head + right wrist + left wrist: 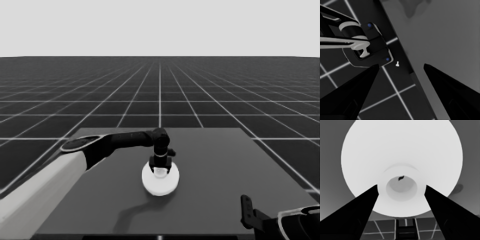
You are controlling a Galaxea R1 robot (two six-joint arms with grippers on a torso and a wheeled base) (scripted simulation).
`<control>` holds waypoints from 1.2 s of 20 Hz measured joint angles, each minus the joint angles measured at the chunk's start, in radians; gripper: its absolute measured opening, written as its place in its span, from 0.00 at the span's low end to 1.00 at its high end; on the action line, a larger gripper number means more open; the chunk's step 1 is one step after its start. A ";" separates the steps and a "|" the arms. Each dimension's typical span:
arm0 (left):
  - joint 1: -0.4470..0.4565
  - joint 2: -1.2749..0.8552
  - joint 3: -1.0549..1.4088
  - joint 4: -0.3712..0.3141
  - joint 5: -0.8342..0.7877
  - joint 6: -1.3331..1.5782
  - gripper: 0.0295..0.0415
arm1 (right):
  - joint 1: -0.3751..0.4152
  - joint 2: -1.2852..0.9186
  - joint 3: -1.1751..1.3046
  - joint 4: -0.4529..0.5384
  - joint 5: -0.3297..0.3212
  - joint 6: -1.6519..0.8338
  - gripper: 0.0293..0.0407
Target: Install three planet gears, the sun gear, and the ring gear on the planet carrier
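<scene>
Only one white disc shows, the larger round part [160, 181], held up off the table over its middle. My left gripper [160, 168] holds it at the end of the reaching left arm. In the left wrist view the disc [395, 147] fills the picture, and its raised centre hub [401, 185] sits between my fingers [362, 207], which press against both sides of it. The left gripper [401, 187] is shut on that hub. The smaller round part and the toothed gears are hidden from view. My right gripper [247, 210] waits at the lower right corner, open and holding nothing.
The right wrist view looks at the table's corner [440, 37] and the floor grid, with dark machinery with blue lights [367, 47] beyond the edge. A thin white piece [397, 64] shows by the table's edge. The left arm's shadow [135, 212] falls on the table's front.
</scene>
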 joint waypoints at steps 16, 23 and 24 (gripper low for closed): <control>0.013 0.000 -0.001 0.000 0.000 0.140 0.44 | 0.000 0.000 0.000 0.000 0.000 0.000 0.81; 0.014 0.000 -0.001 -0.001 0.000 0.201 0.44 | 0.000 0.000 0.000 0.000 0.000 0.000 0.81; 0.014 0.000 -0.001 -0.001 0.000 0.210 0.44 | 0.000 0.000 0.000 0.000 0.000 0.000 0.81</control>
